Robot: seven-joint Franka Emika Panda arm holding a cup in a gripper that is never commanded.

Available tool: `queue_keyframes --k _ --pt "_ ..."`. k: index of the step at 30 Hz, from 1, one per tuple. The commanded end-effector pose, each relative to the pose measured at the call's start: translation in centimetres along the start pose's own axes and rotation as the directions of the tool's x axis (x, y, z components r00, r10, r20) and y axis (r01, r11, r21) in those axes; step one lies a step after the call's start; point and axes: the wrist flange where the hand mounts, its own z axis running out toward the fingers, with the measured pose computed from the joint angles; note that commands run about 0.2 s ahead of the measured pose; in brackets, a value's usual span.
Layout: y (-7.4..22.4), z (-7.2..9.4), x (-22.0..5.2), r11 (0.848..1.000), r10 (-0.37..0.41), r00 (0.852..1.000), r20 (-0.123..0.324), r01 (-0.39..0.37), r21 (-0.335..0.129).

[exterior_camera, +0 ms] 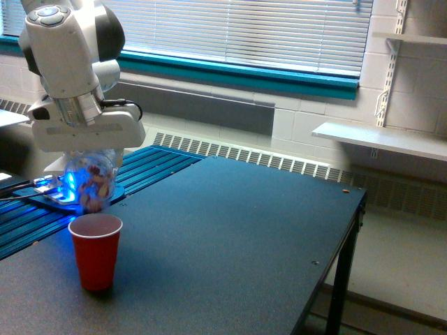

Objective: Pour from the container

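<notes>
Half-hidden under the claw (89, 164), the container (92, 181) looks blurred.

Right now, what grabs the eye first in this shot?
The white robot arm at the exterior view's left, its hand holding a clear container of mixed-colour bits, tilted and lit by a blue glow behind it. Just below stands an upright red cup on the dark table.

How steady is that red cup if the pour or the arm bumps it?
The red cup looks empty and thin-walled, so probably light. It is tall and narrows to its base, so it likely tips or slides easily on the smooth table.
</notes>
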Motion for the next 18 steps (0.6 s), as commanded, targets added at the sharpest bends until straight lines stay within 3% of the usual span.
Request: queue_keyframes --k 1,11,18 --pt "-0.4 -0.1 -0.1 1.0 0.014 1.0 0.01 -0.014 -0.011" --pt "-0.6 0.6 -0.7 1.0 0.005 1.0 0.017 -0.005 -0.029" --pt "-1.2 0.8 -1.3 1.0 -0.003 1.0 0.028 0.003 -0.013"
